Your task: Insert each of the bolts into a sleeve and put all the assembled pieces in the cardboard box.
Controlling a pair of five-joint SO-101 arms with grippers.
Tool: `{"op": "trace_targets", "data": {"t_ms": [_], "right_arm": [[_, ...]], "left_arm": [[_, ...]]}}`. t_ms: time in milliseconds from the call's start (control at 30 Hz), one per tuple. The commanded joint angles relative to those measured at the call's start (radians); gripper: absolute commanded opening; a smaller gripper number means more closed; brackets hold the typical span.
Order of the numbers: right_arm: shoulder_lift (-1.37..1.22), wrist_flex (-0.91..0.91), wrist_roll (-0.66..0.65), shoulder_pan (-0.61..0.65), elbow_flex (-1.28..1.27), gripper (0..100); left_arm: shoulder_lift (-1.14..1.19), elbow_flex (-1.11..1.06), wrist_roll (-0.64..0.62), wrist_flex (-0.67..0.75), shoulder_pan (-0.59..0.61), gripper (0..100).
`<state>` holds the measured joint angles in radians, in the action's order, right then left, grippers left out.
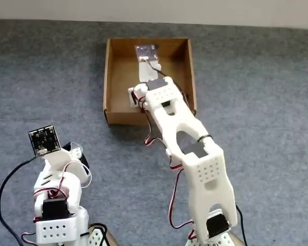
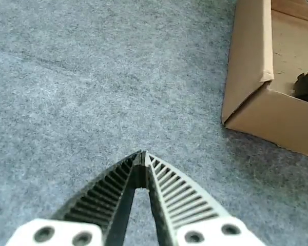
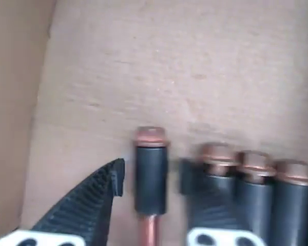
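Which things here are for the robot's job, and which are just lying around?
For the job: cardboard box; sleeved bolt between the open fingers of the right gripper; four more sleeved bolts beside it.
Just there: grey carpet; left gripper, shut, above the carpet.

The left arm (image 1: 56, 200) is folded back close to its base. The left gripper (image 2: 142, 155) angles downward, fingertips pressed together. The right arm (image 1: 195, 148) stretches far forward, and the right gripper (image 3: 151, 174) has its fingers spread apart.
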<state>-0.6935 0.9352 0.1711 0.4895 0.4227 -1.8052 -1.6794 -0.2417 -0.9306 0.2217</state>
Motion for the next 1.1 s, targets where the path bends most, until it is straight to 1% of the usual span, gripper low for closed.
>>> {"op": "trace_targets", "data": {"t_ms": [0, 133, 267, 333, 400, 433, 467, 533, 700, 800, 900, 1067], "right_arm": [[0.008, 0.088, 0.009, -0.002, 0.140, 23.8], [0.008, 0.246, 0.008, -0.004, 0.352, 23.8], [0.008, 0.476, 0.006, -0.002, 0.650, 22.5], [0.005, 0.593, 0.005, -0.001, 0.816, 14.9], [-0.001, 0.699, 0.009, -0.004, 0.977, 2.5], [-0.002, 0.743, 0.011, -0.004, 1.044, 0.0], [-0.004, 0.788, 0.011, -0.004, 1.104, 2.2], [-0.004, 0.831, 0.011, -0.002, 1.170, 0.6], [0.030, 0.832, 0.009, 0.004, 1.185, 0.5], [0.114, 0.834, 0.009, 0.036, 1.115, 0.5], [0.274, 0.834, 0.008, 0.058, 0.947, 0.5], [0.661, 0.829, 0.005, 0.061, 0.484, 0.5]], "left_arm": [[0.007, -0.018, 0.000, -0.003, 0.007, 1], [0.007, -0.018, 0.000, -0.003, 0.007, 1], [0.007, -0.018, 0.000, -0.003, 0.007, 1], [0.007, -0.018, 0.000, -0.003, 0.007, 1], [0.007, -0.018, 0.000, -0.003, 0.007, 1], [0.007, -0.018, 0.000, -0.003, 0.007, 1], [0.007, -0.018, 0.000, -0.002, 0.007, 1], [0.007, -0.018, 0.000, 0.002, 0.007, 1], [0.007, -0.018, 0.000, 0.002, 0.007, 1], [0.007, -0.018, 0.000, -0.003, 0.007, 1], [0.007, -0.018, 0.000, -0.003, 0.007, 1], [0.007, -0.018, 0.000, -0.003, 0.007, 1]]}}
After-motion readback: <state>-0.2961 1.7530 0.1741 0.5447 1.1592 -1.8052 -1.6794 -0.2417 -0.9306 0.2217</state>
